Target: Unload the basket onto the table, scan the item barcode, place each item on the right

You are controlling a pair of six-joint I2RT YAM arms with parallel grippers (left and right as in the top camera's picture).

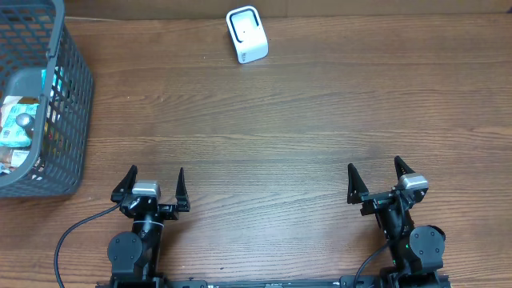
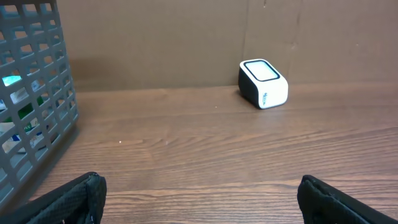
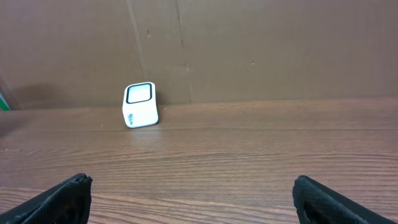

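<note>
A white barcode scanner (image 1: 246, 34) with a dark window stands at the table's far edge, also seen as the scanner (image 2: 263, 83) in the left wrist view and the scanner (image 3: 140, 104) in the right wrist view. Packaged items (image 1: 18, 120) lie inside a grey mesh basket (image 1: 70, 96) at the far left. My left gripper (image 1: 154, 183) stands open near the front edge, nothing between its fingers. My right gripper (image 1: 374, 174) is open too, at the front right, holding nothing. Both are far from the scanner, but the left one is close to the basket.
The basket's wall (image 2: 37, 112) fills the left side of the left wrist view. A brown cardboard wall (image 3: 249, 50) closes off the back of the wooden table (image 1: 280, 136).
</note>
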